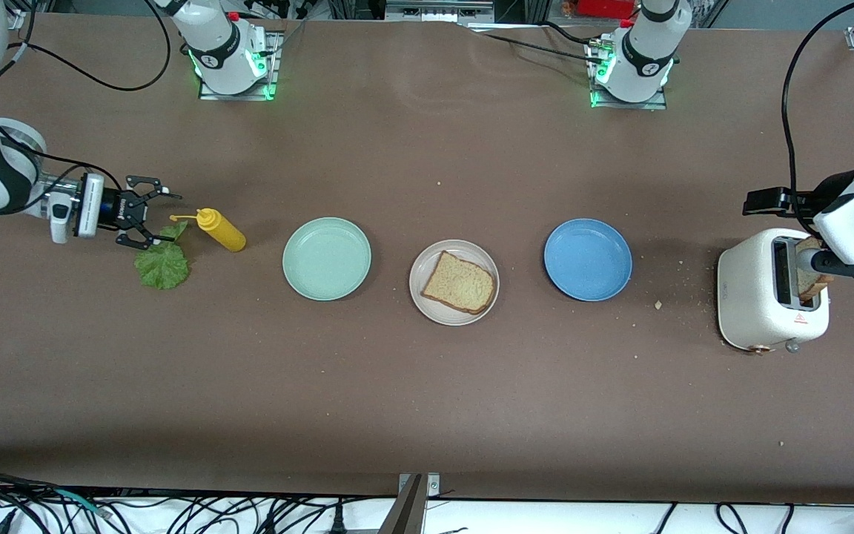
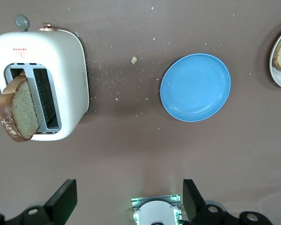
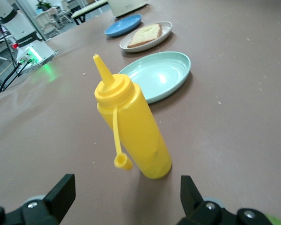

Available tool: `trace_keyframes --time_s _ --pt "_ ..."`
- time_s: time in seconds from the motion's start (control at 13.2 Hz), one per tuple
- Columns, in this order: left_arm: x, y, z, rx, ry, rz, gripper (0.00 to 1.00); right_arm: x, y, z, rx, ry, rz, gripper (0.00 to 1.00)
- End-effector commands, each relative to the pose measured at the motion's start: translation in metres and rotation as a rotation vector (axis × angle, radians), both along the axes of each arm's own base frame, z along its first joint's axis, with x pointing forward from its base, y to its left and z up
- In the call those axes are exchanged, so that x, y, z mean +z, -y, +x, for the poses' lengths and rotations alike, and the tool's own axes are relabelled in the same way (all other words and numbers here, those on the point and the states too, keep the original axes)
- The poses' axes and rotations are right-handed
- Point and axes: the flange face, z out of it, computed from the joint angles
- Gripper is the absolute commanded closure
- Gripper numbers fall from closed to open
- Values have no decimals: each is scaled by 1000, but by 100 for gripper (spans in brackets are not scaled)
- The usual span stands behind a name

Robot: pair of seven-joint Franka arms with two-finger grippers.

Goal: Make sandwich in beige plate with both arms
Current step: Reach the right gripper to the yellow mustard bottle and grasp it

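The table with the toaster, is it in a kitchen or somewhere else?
Probably a robot lab, not a kitchen: two robot arm bases are bolted onto the brown table, cables trail along its edge, and the toaster looks like a practice prop.

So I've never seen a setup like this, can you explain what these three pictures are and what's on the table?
Two white robot arms work at a brown table. One picture looks down from high across the table; the other two come from cameras on each arm's wrist.

In a row lie a mint-green plate, a beige plate with one bread slice on it, and a blue plate.

The right hand, open and holding nothing, hovers by a lettuce leaf and a yellow squeeze bottle. The left hand, also open and holding nothing, hangs over a white toaster where a second slice sticks out.
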Motion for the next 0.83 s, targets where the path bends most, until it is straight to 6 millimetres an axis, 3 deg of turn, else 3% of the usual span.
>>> trace_keyframes --time_s 0.0,0.08,0.3,0.76 --pt "6 -3 -3 -9 0 34 1 -11 -9 4 25 75 36 1" --pt "6 -3 -3 -9 0 34 1 -10 -21 8 47 85 39 1" --pt "6 -3 -3 -9 0 34 1 -16 -30 9 55 100 44 0" --pt "6 -3 -3 -9 0 34 1 -54 -53 3 38 126 119 0"
